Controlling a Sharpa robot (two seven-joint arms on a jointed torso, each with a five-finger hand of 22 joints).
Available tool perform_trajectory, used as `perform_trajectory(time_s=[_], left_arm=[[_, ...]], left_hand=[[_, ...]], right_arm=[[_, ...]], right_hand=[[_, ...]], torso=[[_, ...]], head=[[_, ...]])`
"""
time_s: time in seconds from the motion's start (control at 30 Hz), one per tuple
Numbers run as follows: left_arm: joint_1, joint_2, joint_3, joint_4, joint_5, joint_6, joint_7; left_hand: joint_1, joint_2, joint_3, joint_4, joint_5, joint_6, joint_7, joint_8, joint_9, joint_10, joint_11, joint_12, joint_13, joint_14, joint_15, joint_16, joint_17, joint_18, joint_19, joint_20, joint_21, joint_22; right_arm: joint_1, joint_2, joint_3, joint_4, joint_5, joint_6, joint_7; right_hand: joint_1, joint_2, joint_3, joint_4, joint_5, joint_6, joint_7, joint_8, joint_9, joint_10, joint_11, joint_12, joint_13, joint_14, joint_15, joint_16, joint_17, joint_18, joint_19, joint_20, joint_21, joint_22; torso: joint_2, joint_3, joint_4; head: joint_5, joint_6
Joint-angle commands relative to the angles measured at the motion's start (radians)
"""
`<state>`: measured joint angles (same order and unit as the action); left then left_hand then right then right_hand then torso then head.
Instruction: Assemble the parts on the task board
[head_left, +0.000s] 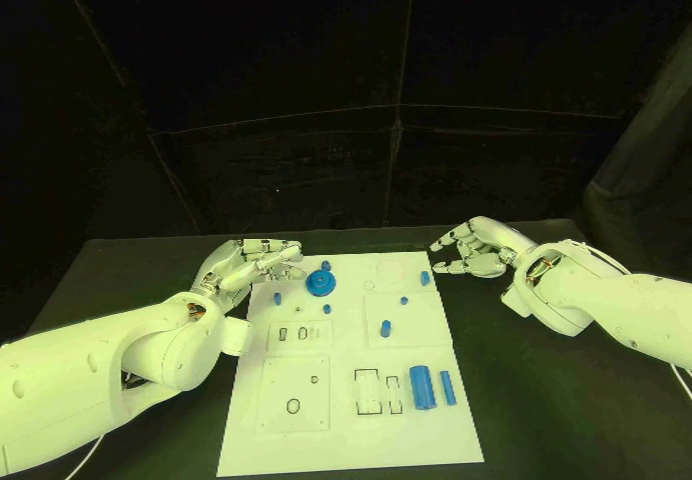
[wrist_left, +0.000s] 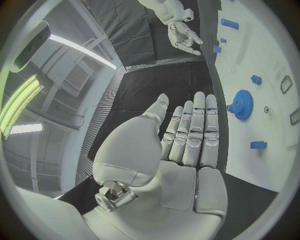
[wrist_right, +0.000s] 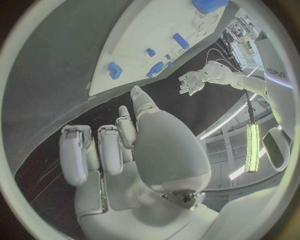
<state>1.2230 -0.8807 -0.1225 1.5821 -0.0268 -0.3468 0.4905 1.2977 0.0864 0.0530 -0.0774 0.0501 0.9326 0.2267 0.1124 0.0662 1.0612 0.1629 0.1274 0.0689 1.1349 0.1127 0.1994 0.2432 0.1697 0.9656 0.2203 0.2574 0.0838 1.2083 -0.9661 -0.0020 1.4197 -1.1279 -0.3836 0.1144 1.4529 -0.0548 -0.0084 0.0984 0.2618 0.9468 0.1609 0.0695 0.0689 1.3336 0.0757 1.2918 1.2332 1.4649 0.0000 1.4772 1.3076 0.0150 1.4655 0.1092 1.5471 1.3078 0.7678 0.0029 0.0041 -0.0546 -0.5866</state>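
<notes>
Head view shows the left hand (head_left: 257, 262) beside the task board (head_left: 346, 440), near the blue gear (head_left: 322, 287), fingers straight and empty. Right hand (head_left: 476, 250) hovers off the board's far right corner, fingers loosely spread, holding nothing.

I see a white task board (head_left: 346, 440) on the black table (head_left: 577, 420); its parts are blue, the gear (head_left: 322, 286) included; my two hands (head_left: 257, 262) (head_left: 476, 250) are white.
</notes>
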Motion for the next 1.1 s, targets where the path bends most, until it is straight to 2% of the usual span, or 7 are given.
perform_trajectory(time_s=[0.03, 0.17, 0.4, 0.5, 0.63, 0.73, 1.1], left_arm=[[0.0, 0.002, 0.001, -0.001, -0.001, 0.014, 0.007], [-0.001, 0.003, 0.001, -0.002, -0.001, 0.015, 0.007], [-0.002, 0.004, 0.001, -0.003, -0.001, 0.016, 0.006], [-0.002, 0.003, 0.001, -0.002, -0.001, 0.016, 0.005], [-0.002, 0.002, 0.001, -0.002, -0.001, 0.017, 0.003], [-0.002, 0.001, 0.001, -0.003, -0.001, 0.018, 0.003], [-0.002, 0.002, 0.001, -0.003, -0.001, 0.019, 0.002]], left_hand=[[-0.003, 0.006, 0.004, 0.0, 0.002, -0.005, -0.002, -0.003, -0.001, -0.002, 0.001, -0.004, -0.001, -0.005, -0.001, -0.007, 0.001, 0.013, 0.001, 0.003, -0.003, -0.001], [-0.003, 0.006, 0.004, 0.0, 0.002, -0.005, -0.002, -0.003, -0.001, -0.002, 0.001, -0.004, -0.001, -0.005, -0.001, -0.007, 0.001, 0.013, 0.001, 0.003, -0.003, -0.001], [-0.003, 0.006, 0.004, 0.0, 0.002, -0.005, -0.002, -0.003, -0.001, -0.002, 0.001, -0.004, -0.001, -0.005, -0.001, -0.007, 0.001, 0.013, 0.001, 0.003, -0.003, -0.001], [-0.003, 0.006, 0.005, -0.001, 0.002, -0.005, -0.002, -0.004, -0.001, -0.001, 0.001, -0.004, -0.001, -0.005, -0.001, -0.007, 0.002, 0.013, 0.001, 0.003, -0.003, -0.002], [-0.003, 0.006, 0.005, -0.001, 0.002, -0.005, -0.002, -0.004, -0.001, -0.001, 0.001, -0.004, -0.001, -0.005, -0.001, -0.007, 0.002, 0.013, 0.001, 0.003, -0.003, -0.002], [-0.003, 0.006, 0.005, -0.001, 0.002, -0.005, -0.002, -0.004, -0.001, -0.001, 0.001, -0.004, -0.001, -0.005, -0.001, -0.007, 0.002, 0.013, 0.001, 0.003, -0.003, -0.002], [-0.003, 0.006, 0.005, -0.001, 0.002, -0.005, -0.002, -0.004, -0.001, -0.001, 0.001, -0.004, -0.001, -0.005, -0.001, -0.007, 0.002, 0.013, 0.001, 0.003, -0.003, -0.002]], right_arm=[[0.0, 0.011, 0.0, -0.027, 0.033, 0.029, 0.029], [-0.002, 0.025, 0.0, -0.051, 0.023, 0.043, 0.025], [-0.017, 0.047, 0.0, -0.071, -0.003, 0.067, 0.021], [-0.022, 0.053, 0.0, -0.077, -0.012, 0.073, 0.019], [-0.028, 0.06, 0.0, -0.085, -0.025, 0.089, 0.014], [-0.033, 0.064, 0.0, -0.09, -0.029, 0.102, 0.013], [-0.04, 0.089, 0.0, -0.12, -0.042, 0.1, -0.006]], right_hand=[[0.005, -0.001, -0.005, -0.006, -0.006, -0.013, 0.005, -0.006, -0.002, -0.011, 0.002, -0.007, -0.004, 0.065, 0.002, 0.0, 0.073, 0.002, 0.052, 0.004, -0.005, 0.194], [0.004, -0.002, -0.006, -0.006, -0.008, -0.016, 0.005, -0.006, -0.002, -0.012, 0.003, -0.009, -0.005, 0.065, 0.003, 0.0, 0.073, 0.002, 0.052, 0.005, -0.006, 0.192], [0.005, -0.001, -0.006, -0.007, -0.01, -0.019, 0.006, -0.006, -0.002, -0.012, 0.003, -0.009, -0.005, 0.065, 0.003, -0.001, 0.073, 0.003, 0.05, 0.005, -0.007, 0.19], [0.005, -0.001, -0.006, -0.008, -0.011, -0.019, 0.006, -0.006, -0.002, -0.012, 0.003, -0.009, -0.006, 0.065, 0.004, -0.001, 0.072, 0.003, 0.049, 0.005, -0.007, 0.19], [0.008, 0.0, -0.005, -0.01, -0.011, -0.016, 0.005, -0.004, -0.001, -0.011, 0.003, -0.008, -0.004, 0.065, 0.004, -0.001, 0.073, 0.003, 0.05, 0.006, -0.007, 0.19], [0.008, 0.0, -0.005, -0.01, -0.011, -0.016, 0.005, -0.004, -0.001, -0.011, 0.003, -0.007, -0.004, 0.065, 0.004, -0.001, 0.073, 0.003, 0.05, 0.006, -0.007, 0.19], [0.007, 0.006, -0.004, -0.011, -0.012, -0.011, 0.005, 0.0, 0.0, -0.008, 0.002, -0.005, 0.0, 0.065, 0.004, -0.001, 0.073, 0.003, 0.05, 0.006, -0.007, 0.19]], torso=[[0.0, -0.002, 0.0001], [0.0, -0.004, 0.0013], [0.0, -0.0052, 0.0035], [-0.001, -0.0063, 0.0021], [-0.001, -0.0051, 0.0015], [-0.001, -0.0057, 0.0021], [-0.001, -0.0047, 0.0026]], head=[[-0.003, -0.003], [-0.005, -0.007], [-0.007, -0.01], [-0.007, -0.011], [-0.005, -0.015], [-0.007, -0.016], [-0.009, -0.018]])
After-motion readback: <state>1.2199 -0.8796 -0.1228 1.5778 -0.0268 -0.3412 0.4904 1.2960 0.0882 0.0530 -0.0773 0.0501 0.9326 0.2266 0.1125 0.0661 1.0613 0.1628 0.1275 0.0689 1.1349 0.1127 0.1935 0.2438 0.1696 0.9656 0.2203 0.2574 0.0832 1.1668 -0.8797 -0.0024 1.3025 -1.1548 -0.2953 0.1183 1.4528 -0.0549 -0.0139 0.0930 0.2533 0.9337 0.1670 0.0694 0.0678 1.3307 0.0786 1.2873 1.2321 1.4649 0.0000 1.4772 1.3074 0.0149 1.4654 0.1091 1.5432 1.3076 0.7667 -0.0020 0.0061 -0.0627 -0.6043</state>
